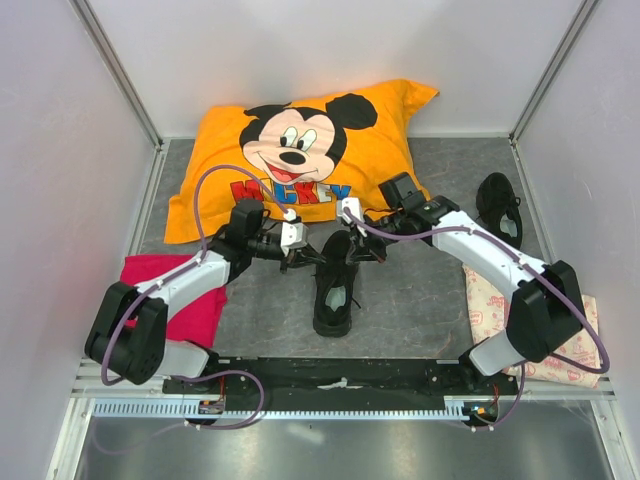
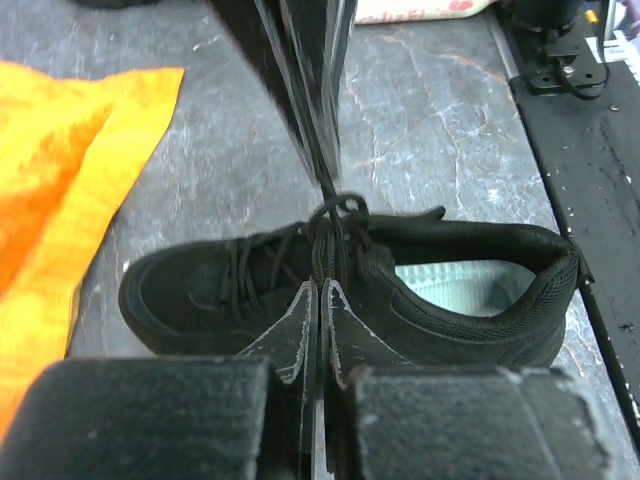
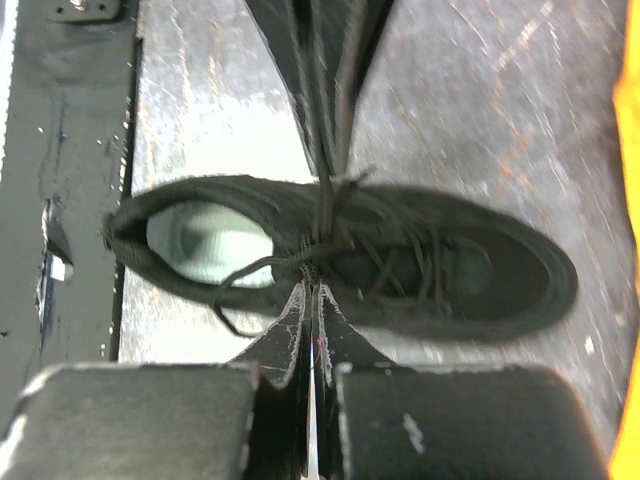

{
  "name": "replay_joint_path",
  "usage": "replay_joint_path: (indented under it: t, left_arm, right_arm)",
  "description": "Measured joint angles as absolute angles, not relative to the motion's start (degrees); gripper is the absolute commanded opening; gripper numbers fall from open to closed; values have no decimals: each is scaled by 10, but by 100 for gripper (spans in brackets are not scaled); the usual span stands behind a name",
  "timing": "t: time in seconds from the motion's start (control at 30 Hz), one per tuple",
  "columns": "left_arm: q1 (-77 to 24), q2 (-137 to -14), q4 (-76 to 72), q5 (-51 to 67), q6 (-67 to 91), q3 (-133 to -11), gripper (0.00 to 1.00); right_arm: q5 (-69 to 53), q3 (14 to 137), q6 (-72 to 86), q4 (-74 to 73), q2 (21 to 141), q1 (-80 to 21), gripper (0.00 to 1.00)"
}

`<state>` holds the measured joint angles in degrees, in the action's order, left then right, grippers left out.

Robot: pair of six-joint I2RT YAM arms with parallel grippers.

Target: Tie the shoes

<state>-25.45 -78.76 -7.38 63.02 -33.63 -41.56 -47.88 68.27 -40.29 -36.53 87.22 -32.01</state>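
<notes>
Pinched tight, the left gripper (image 1: 300,258) and the right gripper (image 1: 362,252) face each other a little apart over the middle sneaker (image 1: 335,305), each closed on a strand of the thin black laces (image 2: 335,235). From the left wrist we see the strand run taut from the knot area up to the opposite fingers (image 2: 300,80); the right wrist view shows the same arrangement mirrored, though it is blurred.

We find this sneaker lying flat in the middle of the grey table (image 1: 410,300), toe pointing far and heel near, its pale insole (image 2: 455,285) showing through the opening. The toe lies just in front of the near edge of the orange Mickey Mouse pillow (image 1: 300,150); the heel sits close to the black rail (image 1: 340,375) along the near edge, apart from it.

We see bare tabletop on both sides of the shoe. To the left, a red cloth (image 1: 185,310) lies under the left arm. To the right, a pink-patterned packet (image 1: 490,310) lies under the right arm at the near right corner. The second sneaker (image 1: 497,205) lies well apart at the far right, close to the right wall (image 1: 590,150). White walls enclose the table on the left, far and right sides.
</notes>
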Motion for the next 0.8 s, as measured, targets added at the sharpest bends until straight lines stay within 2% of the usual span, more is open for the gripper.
replay_joint_path:
  t: [0.8]
  left_arm:
    - [-247,-688,-80,508,-290,-332,1]
  right_arm:
    - [-430,613,-467,-445,795,-240,0]
